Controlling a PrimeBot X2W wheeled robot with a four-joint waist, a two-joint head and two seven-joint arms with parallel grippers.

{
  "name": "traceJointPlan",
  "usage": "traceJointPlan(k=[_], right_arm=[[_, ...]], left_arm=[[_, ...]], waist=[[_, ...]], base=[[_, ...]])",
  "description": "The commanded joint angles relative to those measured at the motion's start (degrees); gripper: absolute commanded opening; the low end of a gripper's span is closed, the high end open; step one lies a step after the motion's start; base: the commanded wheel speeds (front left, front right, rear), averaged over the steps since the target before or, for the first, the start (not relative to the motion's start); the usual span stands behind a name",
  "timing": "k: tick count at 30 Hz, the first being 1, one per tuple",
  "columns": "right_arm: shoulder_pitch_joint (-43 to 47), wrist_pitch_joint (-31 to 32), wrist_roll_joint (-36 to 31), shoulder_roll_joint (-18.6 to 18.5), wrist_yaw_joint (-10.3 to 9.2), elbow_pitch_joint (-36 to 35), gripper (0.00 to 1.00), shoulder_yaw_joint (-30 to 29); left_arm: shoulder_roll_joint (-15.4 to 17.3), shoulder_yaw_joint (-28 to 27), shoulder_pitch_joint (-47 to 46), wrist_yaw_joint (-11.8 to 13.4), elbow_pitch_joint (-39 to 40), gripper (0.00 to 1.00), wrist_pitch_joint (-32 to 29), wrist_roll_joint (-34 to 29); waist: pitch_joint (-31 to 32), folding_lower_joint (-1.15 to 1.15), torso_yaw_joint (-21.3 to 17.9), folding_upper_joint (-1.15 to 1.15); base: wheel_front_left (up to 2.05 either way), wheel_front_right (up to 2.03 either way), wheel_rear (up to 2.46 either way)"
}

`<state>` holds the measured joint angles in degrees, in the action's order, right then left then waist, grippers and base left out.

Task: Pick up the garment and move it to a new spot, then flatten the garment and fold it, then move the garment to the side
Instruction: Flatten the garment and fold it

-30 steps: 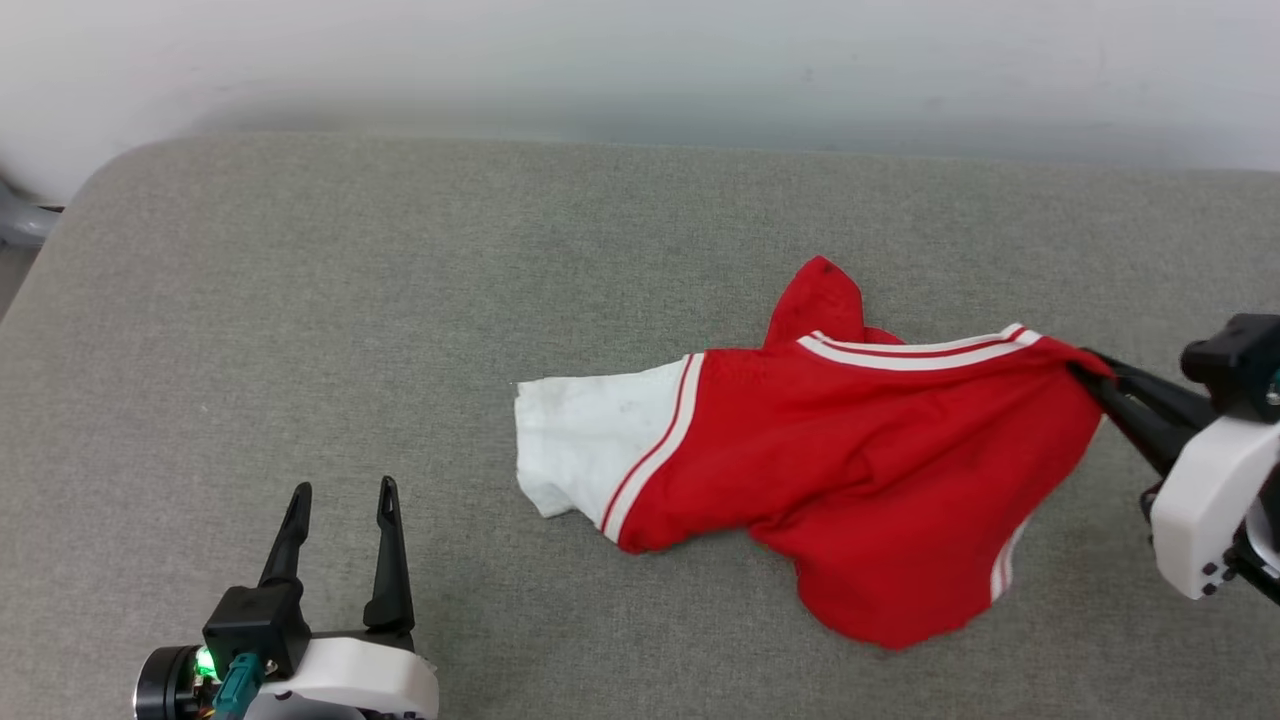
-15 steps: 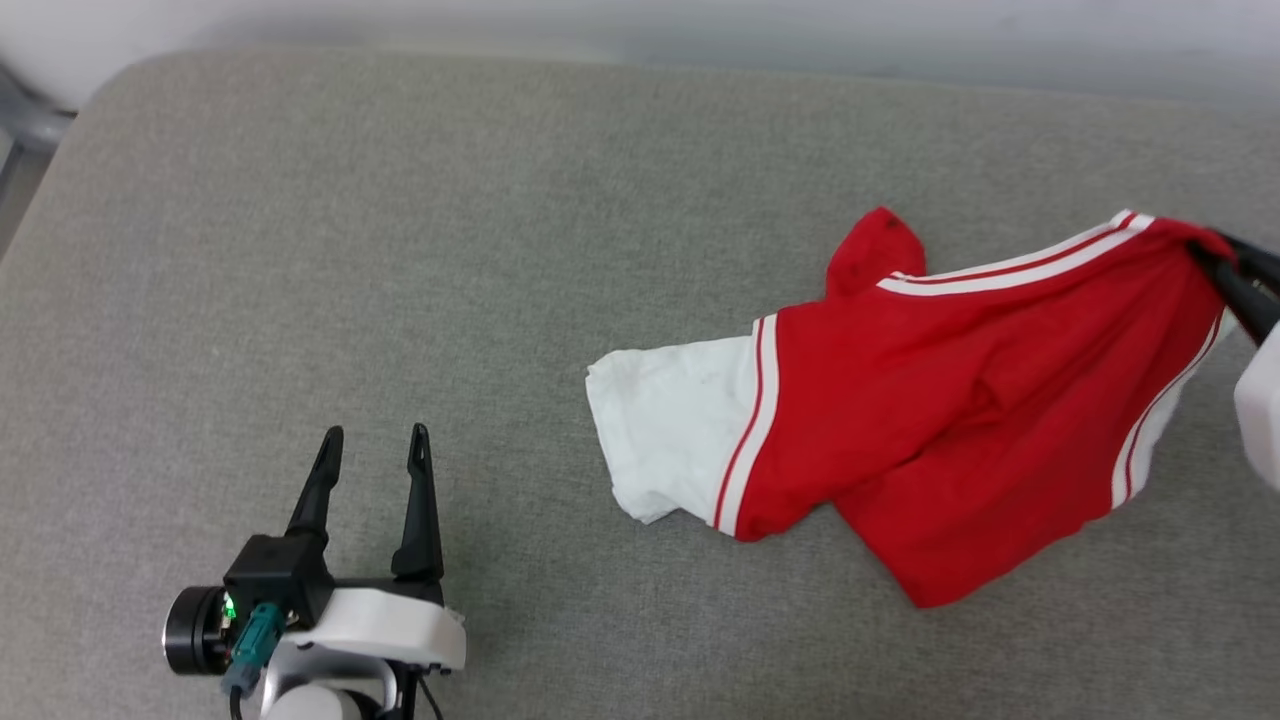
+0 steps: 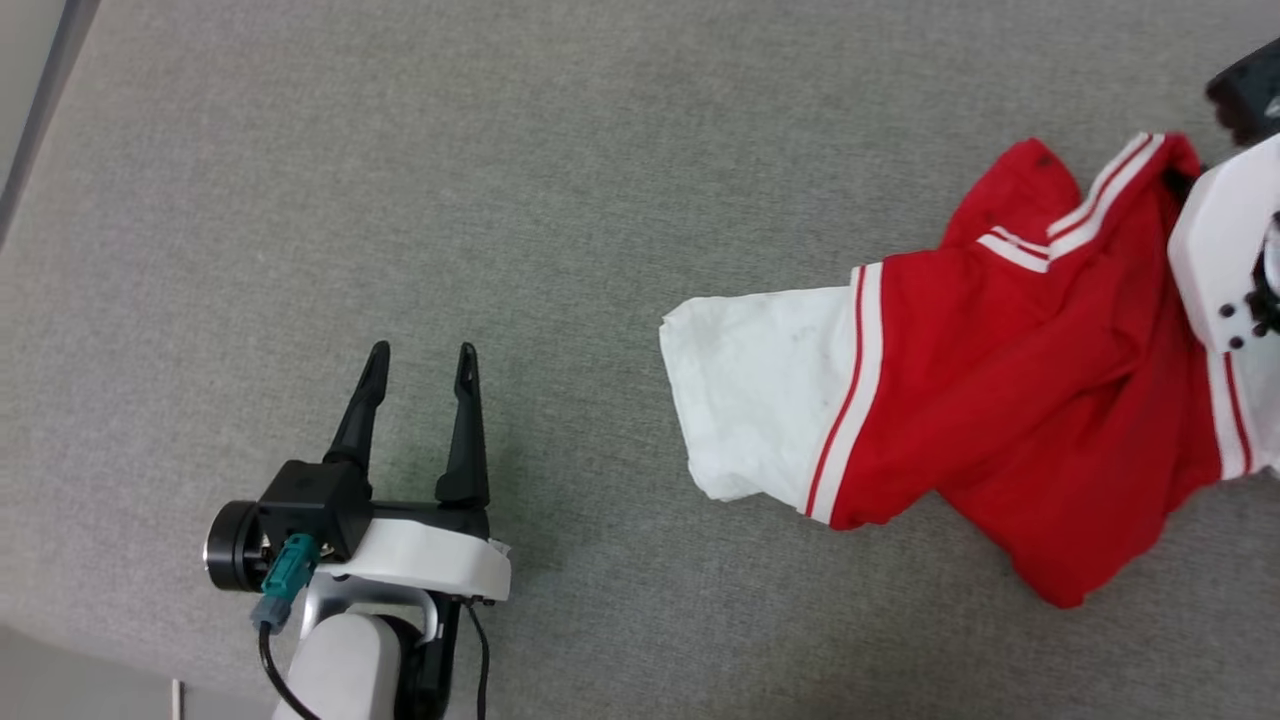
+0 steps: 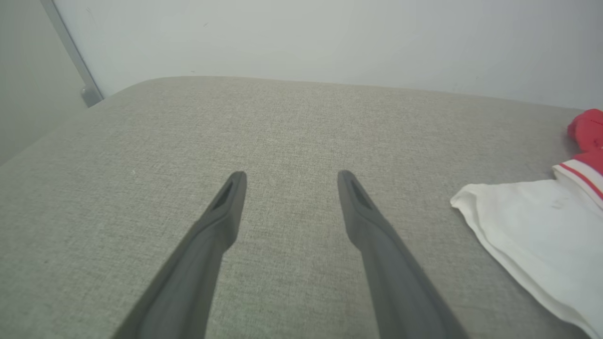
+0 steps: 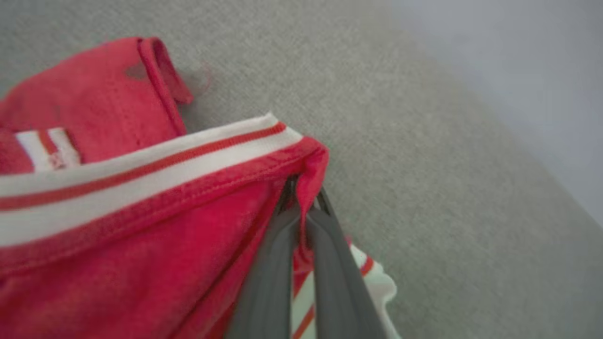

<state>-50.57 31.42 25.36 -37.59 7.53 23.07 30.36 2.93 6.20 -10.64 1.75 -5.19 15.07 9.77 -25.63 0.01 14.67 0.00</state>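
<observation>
— so, what has the right gripper point(image 5: 301, 197) got?
— its two dark fingers are pressed together, clamped on a red corner of the garment point(image 3: 1000, 400), right at the end of the red-and-white striped trim point(image 5: 141, 165). the cloth bunches around the fingertips and is drawn taut toward them.
— and the rest of the garment?
— it trails from that gripper toward the left one. the red body is creased and pulled up near the clamp, and its lower folds lie on the grey woven surface point(image 3: 500, 200). a white sleeve point(image 3: 760, 390), bordered by a red and white band, lies flat at the end farthest from the right gripper. a second patch of white with red stripes shows just beneath the right gripper's fingers. beyond the trim, a red flap point(image 5: 155, 70) with a folded edge rests on the surface.
— what about the left gripper point(image 3: 420, 355)?
— its fingers stand apart, with only grey weave between them. it sits over bare surface, well apart from the garment; the white sleeve lies off to its right. its tips are clear of the surface.
— anything behind it?
— ahead of the left gripper the surface ends in a rounded far edge against a pale wall point(image 4: 330, 37). a grey strip point(image 4: 70, 52) runs down that wall to the gripper's far left.
</observation>
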Motion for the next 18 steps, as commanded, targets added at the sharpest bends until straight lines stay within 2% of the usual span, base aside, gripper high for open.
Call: traceJointPlan(k=[1, 5, 8, 9, 10, 18], right_arm=[[-1.22, 0.45, 0.48, 0.48, -0.08, 2.78, 0.0, 1.7], [-2.23, 1.4, 2.92, 1.75, -0.04, 9.5, 0.0, 6.65], [-3.15, -1.37, 5.1, 1.91, -0.04, 11.69, 0.0, 7.85], [-3.37, -2.78, 6.0, 1.81, -0.04, 12.07, 0.38, 7.78], [-3.43, -4.37, 6.51, 1.49, -0.04, 11.98, 1.0, 7.82], [0.79, -17.79, 11.51, -2.28, -0.07, 5.83, 1.0, 4.78]], left_arm=[[-0.06, 0.43, -0.82, 0.37, -0.04, 1.0, 0.15, 0.14], [-0.07, 1.12, -1.24, 0.67, -0.31, 1.0, 0.15, 0.34], [-0.05, 0.88, -0.55, 0.86, -0.57, 1.0, 0.15, 0.06], [-0.06, 0.64, -0.15, 0.92, -0.64, 1.0, 0.15, -0.08], [-0.07, 0.31, 0.3, 0.95, -0.7, 1.0, 0.15, -0.22], [-0.05, -2.31, 2.58, -0.09, 0.19, 1.0, 0.15, -1.88]], waist=[[-0.99, -0.01, 1.31, 0.0], [-0.75, -0.01, 1.74, 0.0], [0.21, -0.01, 1.41, 0.0], [0.65, -0.01, 1.15, 0.0], [1.18, -0.01, 0.82, 0.0], [5.68, -0.01, -3.03, 0.0]], base=[[0.0, 0.0, 0.0], [0.0, 0.0, 0.0], [0.0, 0.0, 0.0], [0.0, 0.0, 0.0], [0.0, 0.0, 0.0], [0.0, 0.0, 0.0]])
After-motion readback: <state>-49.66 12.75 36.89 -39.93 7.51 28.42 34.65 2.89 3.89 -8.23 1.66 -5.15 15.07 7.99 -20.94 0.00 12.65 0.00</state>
